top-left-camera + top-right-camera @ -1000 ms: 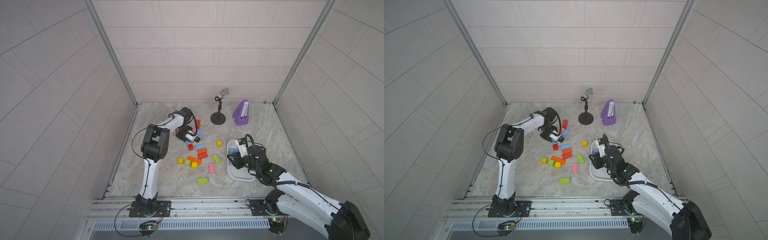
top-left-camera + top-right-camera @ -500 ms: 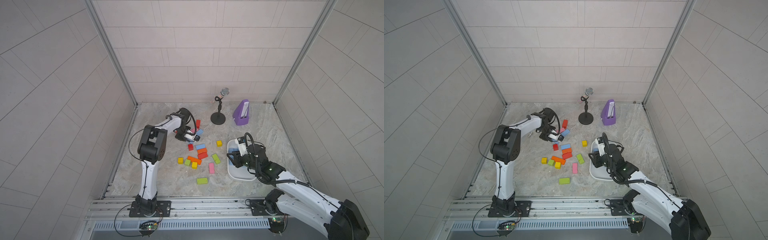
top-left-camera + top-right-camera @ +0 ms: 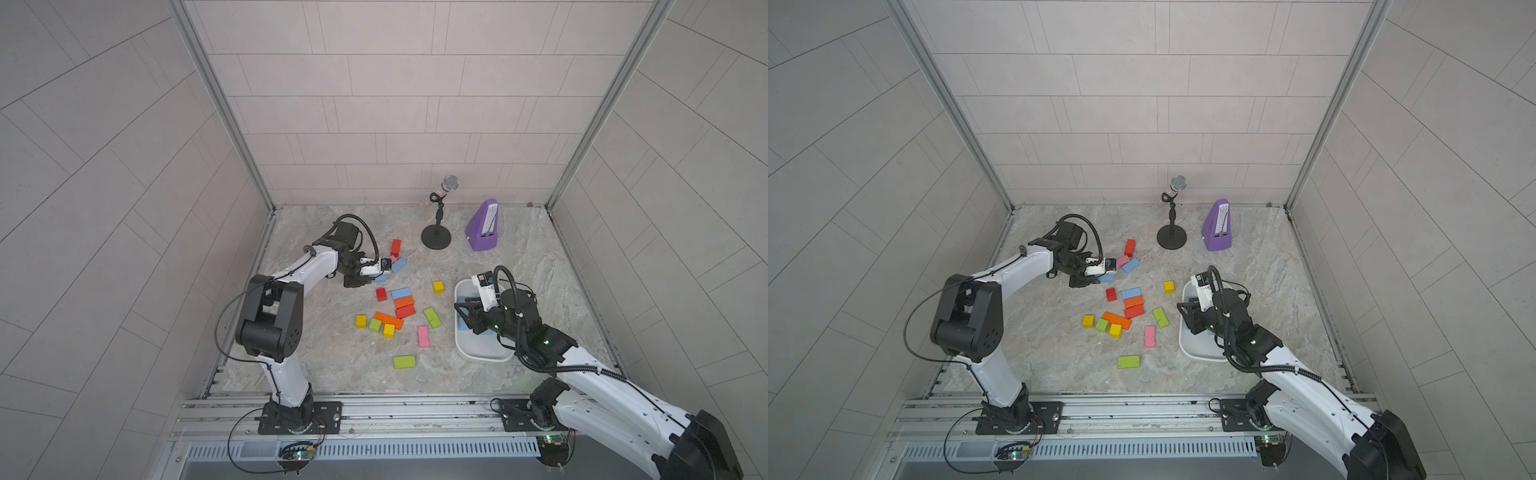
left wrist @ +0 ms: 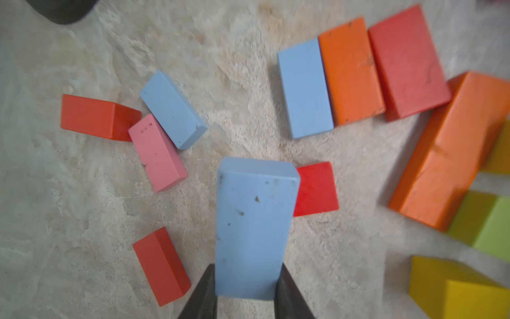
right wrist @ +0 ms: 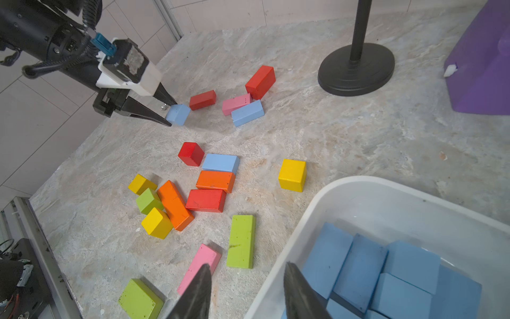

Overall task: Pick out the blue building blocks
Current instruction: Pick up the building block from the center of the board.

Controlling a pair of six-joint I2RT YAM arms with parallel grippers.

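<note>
The marble table [image 3: 519, 257] carries a white tub [image 5: 358, 182] already layered with blue blocks [image 5: 358, 265], so the sorting looks well along. Among the coloured pieces, a loose blue brick [image 4: 172, 109] lies against a pink block [image 4: 157, 153], and a second blue brick [image 4: 305, 88] lies flush beside an orange brick [image 4: 352, 73].

The step in hand appears to be a pickup. The left gripper [image 4: 246, 268] is clamped on the held blue brick [image 4: 252, 226] by one end, clear of the table. Next it likely needs carrying to the tub. The right gripper [image 5: 247, 265] hovers at the tub's rim, its jaws parted and empty.
</note>
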